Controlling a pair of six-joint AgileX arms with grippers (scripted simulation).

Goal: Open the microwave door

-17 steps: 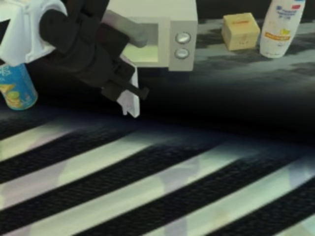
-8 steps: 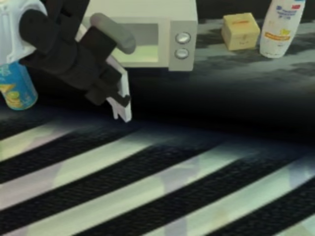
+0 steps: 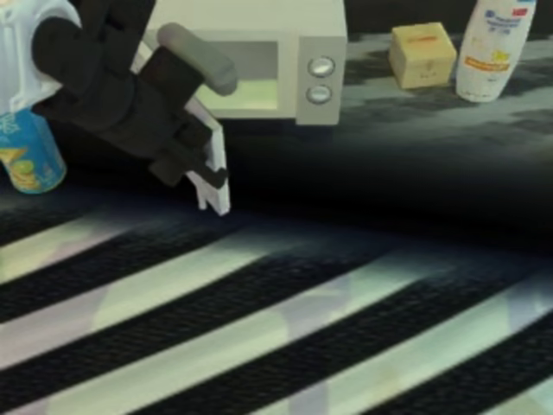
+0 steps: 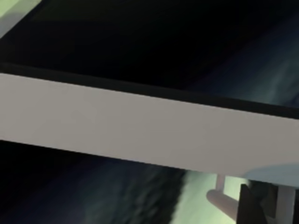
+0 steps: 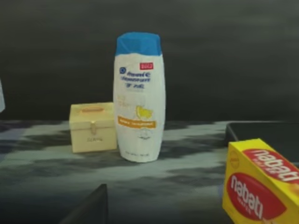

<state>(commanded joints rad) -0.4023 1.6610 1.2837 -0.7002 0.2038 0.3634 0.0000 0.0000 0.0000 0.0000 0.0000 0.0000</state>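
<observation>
left tool (image 3: 207, 169) angled down, gripping microwave door (image 3: 218, 173)

One microwave (image 3: 285, 60), one tan box (image 3: 422, 55), one shampoo bottle (image 3: 494, 47), one blue can (image 3: 26, 151), one yellow wafer box (image 5: 261, 184).

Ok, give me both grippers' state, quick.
Left gripper: shut on the microwave door, swung open from the microwave.
Right gripper: one finger in view, nothing visible held.

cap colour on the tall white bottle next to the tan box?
Blue. The tall white plastic bottle shows its cap best in the right wrist view; the top view crops it.
</observation>
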